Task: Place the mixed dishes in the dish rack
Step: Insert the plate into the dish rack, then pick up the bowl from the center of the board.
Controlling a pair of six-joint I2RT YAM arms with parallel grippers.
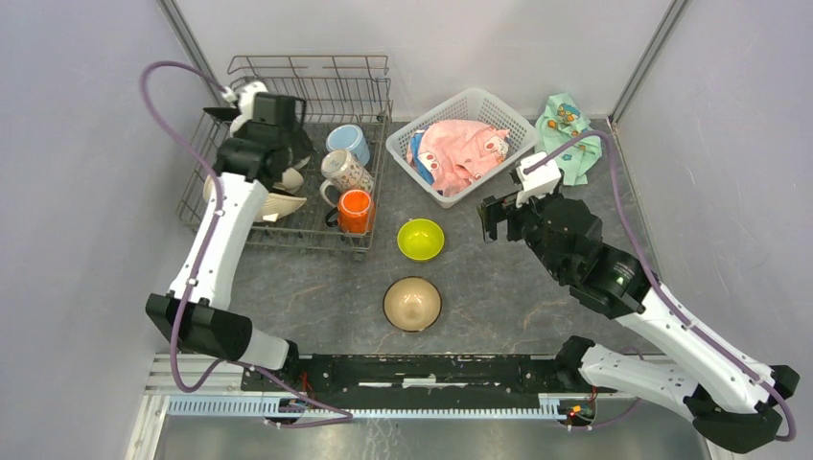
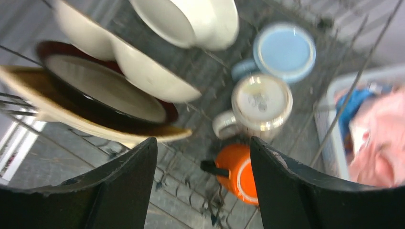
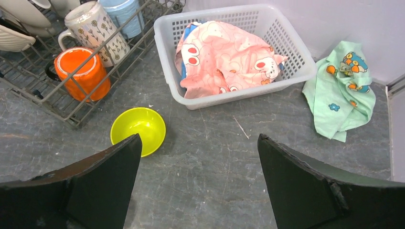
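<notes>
The grey wire dish rack (image 1: pixel 307 72) at the back left holds a light-blue mug (image 1: pixel 348 142), a white patterned mug (image 1: pixel 345 172), an orange mug (image 1: pixel 355 211) and several bowls standing at its left (image 1: pixel 278 203). My left gripper (image 2: pixel 204 157) is open and empty above the rack floor, between the red-rimmed bowl (image 2: pixel 105 88) and the orange mug (image 2: pixel 236 174). A lime-green bowl (image 1: pixel 421 239) and a tan bowl (image 1: pixel 412 304) sit on the table. My right gripper (image 3: pixel 199 143) is open and empty above bare table, right of the lime-green bowl (image 3: pixel 138 129).
A white lattice basket (image 1: pixel 503 110) with a pink cloth (image 1: pixel 455 153) stands at the back centre. A mint-green patterned cloth (image 1: pixel 570 129) lies at the back right by the wall. Grey walls close both sides.
</notes>
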